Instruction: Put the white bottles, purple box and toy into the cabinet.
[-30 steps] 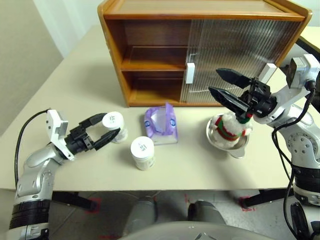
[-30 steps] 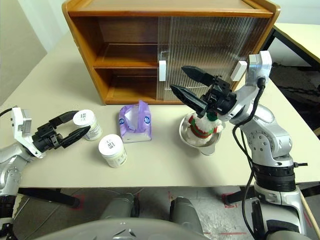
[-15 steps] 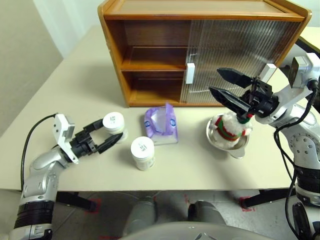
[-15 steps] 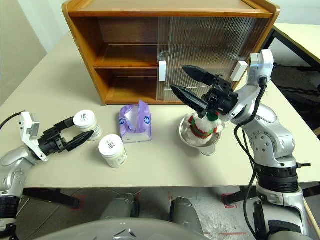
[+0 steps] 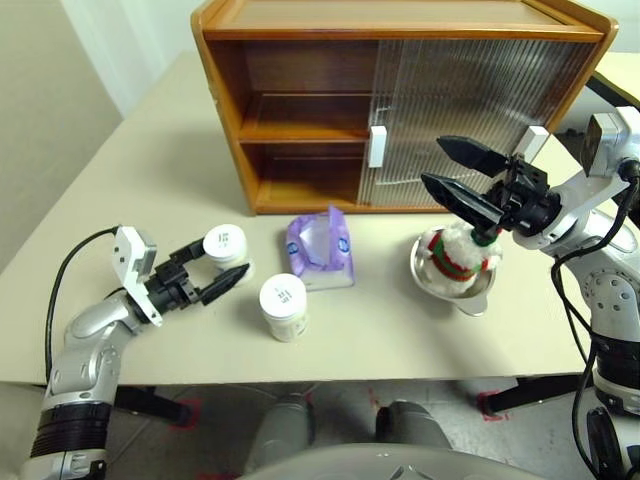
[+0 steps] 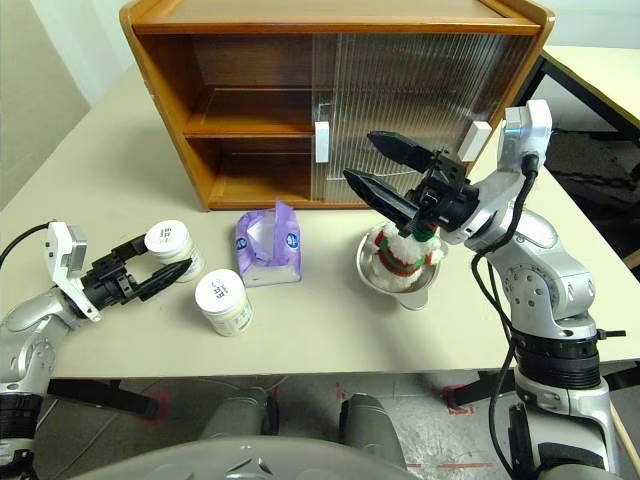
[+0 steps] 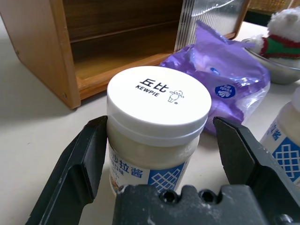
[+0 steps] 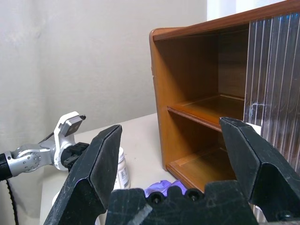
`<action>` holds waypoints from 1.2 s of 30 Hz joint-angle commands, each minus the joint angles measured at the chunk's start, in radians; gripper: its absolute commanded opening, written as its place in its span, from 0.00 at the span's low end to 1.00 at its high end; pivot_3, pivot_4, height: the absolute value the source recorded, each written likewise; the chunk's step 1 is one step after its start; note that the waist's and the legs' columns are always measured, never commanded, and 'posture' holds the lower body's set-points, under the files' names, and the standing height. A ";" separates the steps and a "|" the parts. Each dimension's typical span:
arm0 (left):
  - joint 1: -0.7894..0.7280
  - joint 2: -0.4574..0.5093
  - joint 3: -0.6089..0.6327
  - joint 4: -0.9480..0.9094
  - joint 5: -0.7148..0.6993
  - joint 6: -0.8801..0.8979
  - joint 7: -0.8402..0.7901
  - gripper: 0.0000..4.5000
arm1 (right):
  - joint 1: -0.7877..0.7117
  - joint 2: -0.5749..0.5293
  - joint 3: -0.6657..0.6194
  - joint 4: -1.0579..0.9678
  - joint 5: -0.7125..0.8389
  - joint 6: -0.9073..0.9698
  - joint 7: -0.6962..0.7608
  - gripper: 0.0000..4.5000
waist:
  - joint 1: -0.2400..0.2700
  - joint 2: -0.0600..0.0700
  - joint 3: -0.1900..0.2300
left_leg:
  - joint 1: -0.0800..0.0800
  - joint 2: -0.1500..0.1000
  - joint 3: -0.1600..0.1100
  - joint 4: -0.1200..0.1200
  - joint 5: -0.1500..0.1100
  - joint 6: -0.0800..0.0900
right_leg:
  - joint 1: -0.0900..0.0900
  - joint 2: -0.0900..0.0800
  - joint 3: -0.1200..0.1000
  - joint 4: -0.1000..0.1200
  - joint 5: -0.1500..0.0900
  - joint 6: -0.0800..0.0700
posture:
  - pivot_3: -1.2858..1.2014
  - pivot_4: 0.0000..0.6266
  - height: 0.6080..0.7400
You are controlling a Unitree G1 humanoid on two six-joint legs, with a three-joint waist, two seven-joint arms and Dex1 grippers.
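- Straddling one of the white bottles [image 7: 157, 136], the left tool [image 5: 212, 272] has its two fingers apart, one on each side of the jar; one finger looks to be touching the jar's wall and the other has a gap, and nothing is clamped yet. This looks like the first grasp being set up.
- That bottle stands upright on the bench [image 5: 160, 180], out in front of the cabinet [image 5: 400, 100], toward its open left half.
- The second white bottle [image 5: 284, 306] stands upright a little farther out from the cabinet, untouched.
- The purple box [image 5: 320, 248] lies on the bench just in front of the cabinet, below the edge of the sliding door [image 5: 470, 120], with tissue showing at its top.
- The right tool [image 5: 455, 172] hangs in the air with its fingers wide apart and empty, above the toy [image 5: 455, 250] and in front of the cabinet's closed right half.
- The toy sits in a metal bowl [image 5: 450, 285] on the bench, in front of that closed half.
- The cabinet's left half is open, and both the shelf and the floor below it look bare.
- My reading: nothing is stowed yet. All four items are left to move, and the bottle between the left fingers seems likely to go first.
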 commanded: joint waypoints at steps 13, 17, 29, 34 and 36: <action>-0.008 -0.002 0.004 0.222 0.061 -0.135 -0.016 1.00 | 0.002 -0.013 -0.024 -0.021 0.009 0.012 -0.005 1.00 | -0.012 0.000 0.000 | 0.001 0.000 0.000 0.000 0.001 0.001 | 0.000 0.000 0.000 0.001 0.000 0.000 | 0.54 0.00 1.00; -0.023 -0.013 -0.006 0.256 0.066 -0.162 -0.022 1.00 | 0.002 -0.012 -0.024 -0.023 0.009 0.012 -0.008 1.00 | -0.012 0.000 -0.001 | 0.001 0.000 0.000 0.000 0.000 0.000 | 0.000 -0.001 0.000 0.001 0.000 0.000 | 0.54 0.00 1.00; -0.053 -0.026 -0.006 0.222 0.041 -0.146 -0.042 1.00 | 0.001 -0.008 -0.017 -0.022 0.007 0.011 -0.011 1.00 | -0.013 0.000 -0.001 | 0.001 0.000 0.001 0.000 0.000 0.000 | 0.000 -0.001 0.000 0.001 0.001 0.000 | 0.54 0.00 1.00; -0.054 -0.025 -0.009 0.197 0.045 -0.133 -0.027 1.00 | -0.003 -0.005 -0.013 -0.019 0.005 0.009 -0.011 1.00 | -0.014 0.000 -0.001 | 0.001 0.000 0.001 0.000 0.000 0.000 | 0.000 0.000 0.001 0.001 0.001 0.000 | 0.54 0.00 1.00; -0.051 -0.027 -0.013 0.177 0.044 -0.123 -0.020 1.00 | -0.002 -0.005 -0.013 -0.020 0.005 0.008 -0.012 1.00 | -0.014 0.000 -0.001 | 0.001 0.000 0.001 0.000 0.000 0.000 | 0.000 0.000 0.001 0.001 0.001 0.001 | 0.53 0.00 1.00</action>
